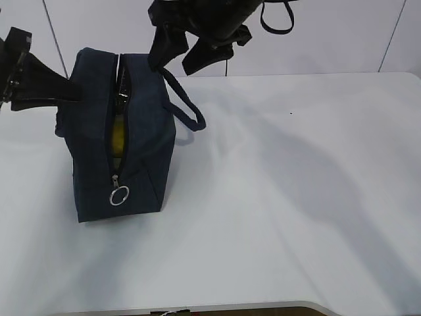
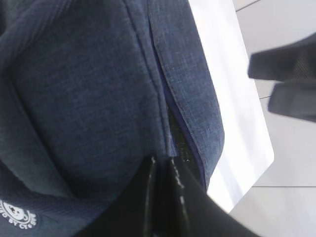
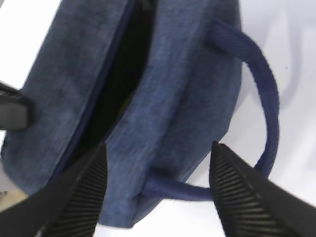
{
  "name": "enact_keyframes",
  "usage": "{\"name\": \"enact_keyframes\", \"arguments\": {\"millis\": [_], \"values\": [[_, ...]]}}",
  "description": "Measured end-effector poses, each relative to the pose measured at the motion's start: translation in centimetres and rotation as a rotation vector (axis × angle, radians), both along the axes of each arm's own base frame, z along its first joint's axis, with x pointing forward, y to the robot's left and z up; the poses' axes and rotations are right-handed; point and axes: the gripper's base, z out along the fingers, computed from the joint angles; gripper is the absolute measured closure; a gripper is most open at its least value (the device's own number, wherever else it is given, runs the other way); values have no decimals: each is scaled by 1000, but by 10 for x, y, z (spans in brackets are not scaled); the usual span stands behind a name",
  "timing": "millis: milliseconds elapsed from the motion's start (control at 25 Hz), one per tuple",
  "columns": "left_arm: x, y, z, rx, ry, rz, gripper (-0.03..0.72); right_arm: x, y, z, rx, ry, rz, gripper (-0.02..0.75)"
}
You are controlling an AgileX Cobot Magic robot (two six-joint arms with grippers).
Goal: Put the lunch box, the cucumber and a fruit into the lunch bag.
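A white table fills most of the scene. On its left part stands the lunch bag, a boxy dark navy fabric bag, upright, with its top zipper parted into a long slit facing the camera. Through the slit a patch of yellow, the fruit, shows inside the bag, with something dark green just above it that is too hidden to name. The lunch box cannot be made out.

The right hand hangs directly above the bag's top, its two ribbed black fingers spread wide with nothing between them. In its wrist view the bag's dark opening lies to the upper left, beyond the left finger.

The left hand reaches in from the bag's left side, its fingers pressed narrowly together against the fabric beside the zipper seam; whether they pinch the cloth cannot be told.

One loop handle droops from the bag's right side, below the right hand. A silver ring pull dangles at the zipper's lower end, well below both hands.
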Motion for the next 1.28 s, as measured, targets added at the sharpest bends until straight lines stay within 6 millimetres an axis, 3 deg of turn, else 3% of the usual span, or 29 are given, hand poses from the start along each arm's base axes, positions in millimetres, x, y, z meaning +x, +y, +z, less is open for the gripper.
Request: {"name": "enact_keyframes", "arguments": {"millis": [360,680,920,1120,1280], "values": [[0,0,0,0,0,0,683,18,11,-39,70,86,-34,225],[0,0,0,0,0,0,683,24,15,-49,92,96,-54,246],[0,0,0,1,-1,2,683,25,17,-55,106,114,-56,432],[1,0,0,4,-3,6,683,24,16,-55,92,116,-32,699],[1,-3,0,12,-13,2,683,24,16,-56,73,105,-14,722]]}}
